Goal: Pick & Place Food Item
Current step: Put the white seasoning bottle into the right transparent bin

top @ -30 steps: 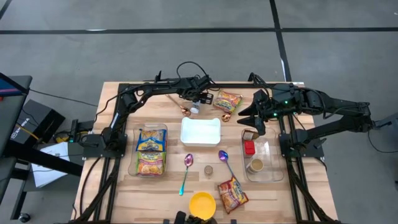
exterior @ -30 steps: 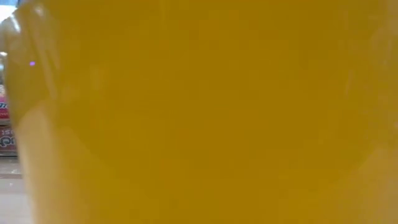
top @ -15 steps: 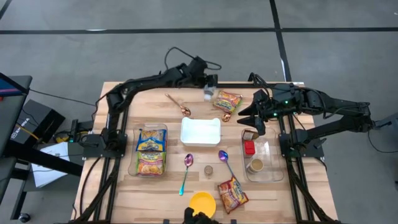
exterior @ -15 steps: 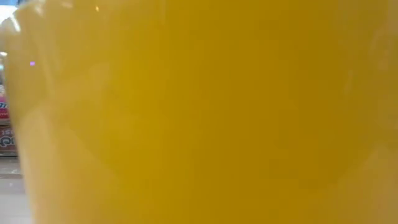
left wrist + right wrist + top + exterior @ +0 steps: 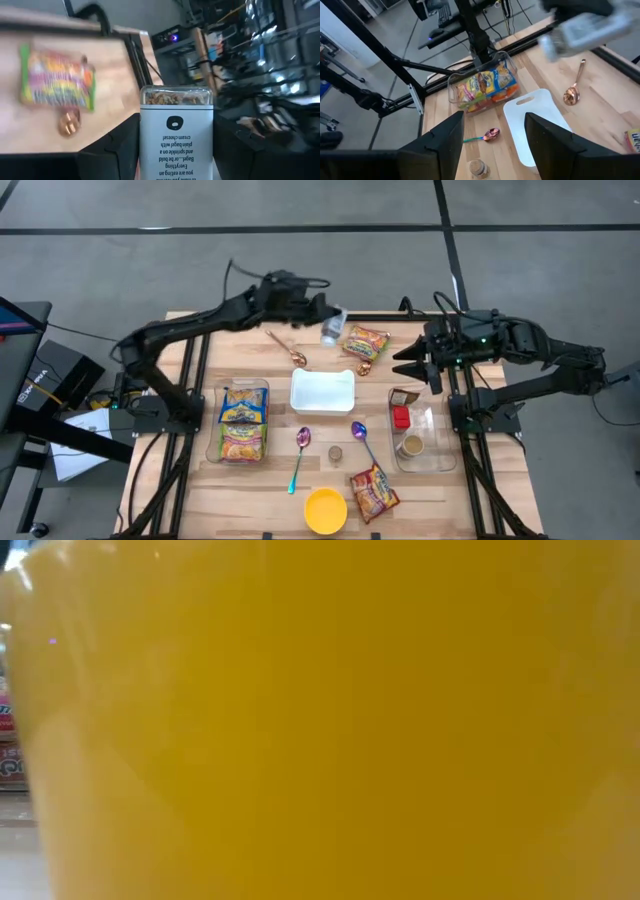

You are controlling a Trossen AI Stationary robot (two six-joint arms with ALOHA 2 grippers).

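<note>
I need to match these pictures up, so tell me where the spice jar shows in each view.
High view: spice jar held by the left end effector over the table's far edge, beside the snack packet.
Low view: not in it; a yellow bowl fills the picture.
Left wrist view: jar at bottom centre, between the fingers.
Right wrist view: blurred jar at top right.
Shared landmark: the copper spoon.

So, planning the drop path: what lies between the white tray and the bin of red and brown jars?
In the high view, only bare wood lies between the white tray and the bin; a copper spoon sits just beyond that gap.
</note>
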